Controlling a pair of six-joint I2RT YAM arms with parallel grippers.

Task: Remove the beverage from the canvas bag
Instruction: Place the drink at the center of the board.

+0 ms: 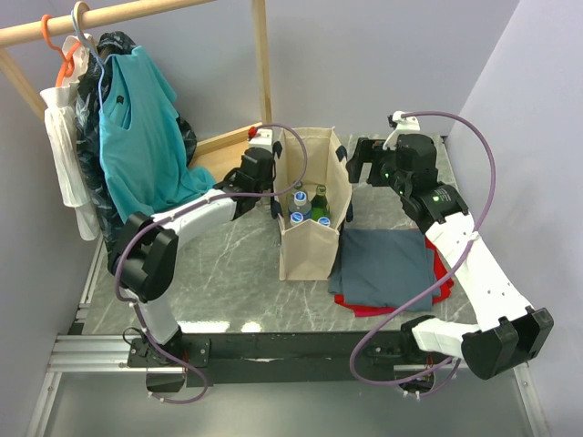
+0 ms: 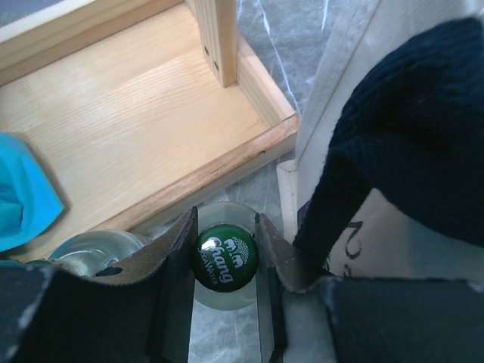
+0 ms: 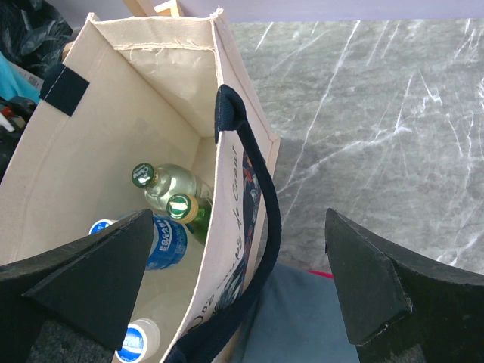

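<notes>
A round green metal bottle cap [image 2: 225, 258] carries the white word "Chang" under a small emblem, with a finer line beneath that looks like "Soda Water". The outer side of the tall beige canvas bag [image 3: 233, 198] bears dark script lettering, too slanted to read. White print on a blue-labelled clear plastic bottle [image 3: 171, 240] is too small to read.

Beige canvas bag [image 1: 310, 248] bears navy handles [image 3: 266, 215]; bottle [image 2: 224, 258] green-capped.

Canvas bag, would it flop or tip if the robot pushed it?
The canvas bag probably holds its boxy shape, since its walls stand upright unaided. Being cloth, it would likely dent when pushed. The bottles inside should weigh it against tipping.
</notes>
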